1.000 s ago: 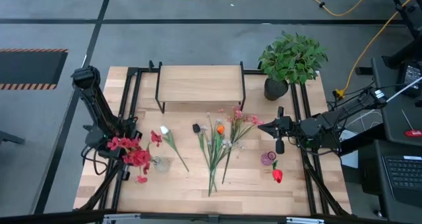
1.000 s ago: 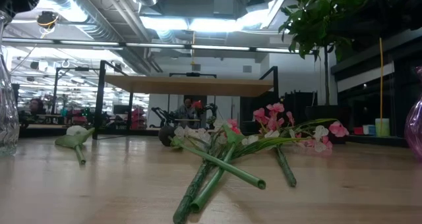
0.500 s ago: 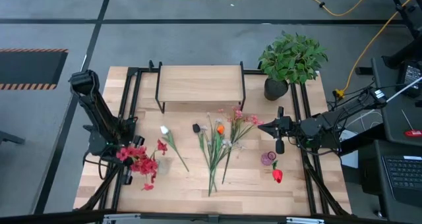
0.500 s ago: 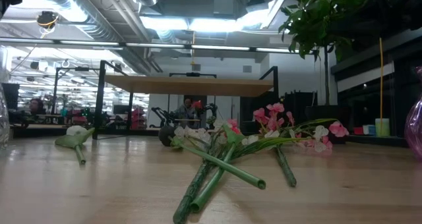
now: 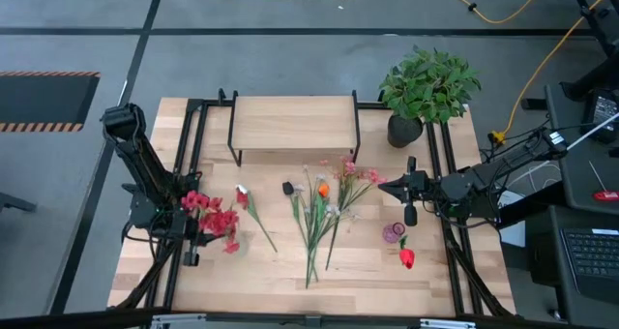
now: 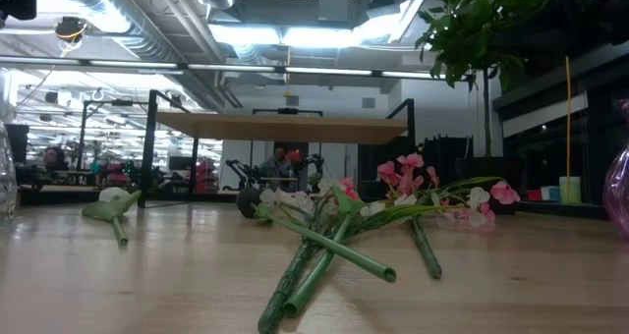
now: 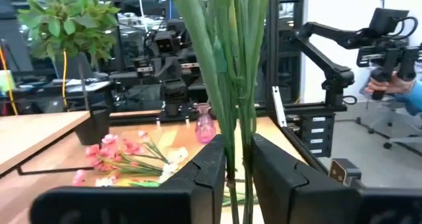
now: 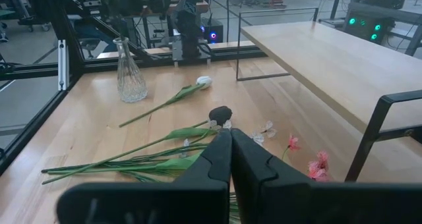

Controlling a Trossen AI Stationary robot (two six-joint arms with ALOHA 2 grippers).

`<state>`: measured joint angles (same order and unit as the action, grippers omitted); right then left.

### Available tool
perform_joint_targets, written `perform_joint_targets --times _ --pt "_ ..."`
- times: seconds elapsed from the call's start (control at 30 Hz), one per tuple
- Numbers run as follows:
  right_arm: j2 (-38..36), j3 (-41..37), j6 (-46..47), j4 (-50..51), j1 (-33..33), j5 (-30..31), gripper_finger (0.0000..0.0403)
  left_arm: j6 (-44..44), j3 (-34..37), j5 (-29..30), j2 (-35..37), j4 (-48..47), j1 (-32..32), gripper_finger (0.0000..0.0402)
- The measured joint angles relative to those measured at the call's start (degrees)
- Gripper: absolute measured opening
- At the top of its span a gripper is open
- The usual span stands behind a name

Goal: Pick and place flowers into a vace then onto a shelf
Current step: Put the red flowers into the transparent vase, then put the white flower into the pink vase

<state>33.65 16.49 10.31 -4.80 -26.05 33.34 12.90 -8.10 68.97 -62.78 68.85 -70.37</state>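
red flowers point(image 5: 215, 218) pinched by left gripper point(image 7: 239, 159) above the table's left side; right gripper point(image 8: 230, 140) pressed together

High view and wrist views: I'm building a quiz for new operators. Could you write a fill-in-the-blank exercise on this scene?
1. The bunch at the left gripper has ___ blooms.
2. The right gripper has its jaws ___.
3. The clear vase is standing ___.
4. Next to the potted plant stands a low wooden ___ on a black frame.

Missing words: red; shut; upright; shelf.
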Motion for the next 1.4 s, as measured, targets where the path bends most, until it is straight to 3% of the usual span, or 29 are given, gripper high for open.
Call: perform_joint_targets --times 0.3,0.6,0.83,1.17,1.4 --pt "0.00 0.00 0.00 -0.02 0.00 0.00 0.0008 -0.36 0.00 3.59 0.00 -0.01 -0.70 0.0143" --pt "0.00 0.00 -0.02 -0.02 0.00 0.00 0.0008 -0.34 0.00 11.80 0.02 0.33 -10.08 0.0194" --pt "-0.02 0.00 -0.02 -0.02 -0.02 0.02 0.0008 0.17 -0.02 21.04 0.04 1.73 -15.61 0.0198" --pt "0.00 0.01 0.11 -0.02 -0.01 0.00 0.0008 0.68 -0.07 21.09 0.48 5.95 -13.29 0.0188" --pt "-0.01 0.00 0.13 -0.03 -0.01 0.00 0.0008 7.49 -0.09 21.08 3.54 7.86 -9.36 0.0154"
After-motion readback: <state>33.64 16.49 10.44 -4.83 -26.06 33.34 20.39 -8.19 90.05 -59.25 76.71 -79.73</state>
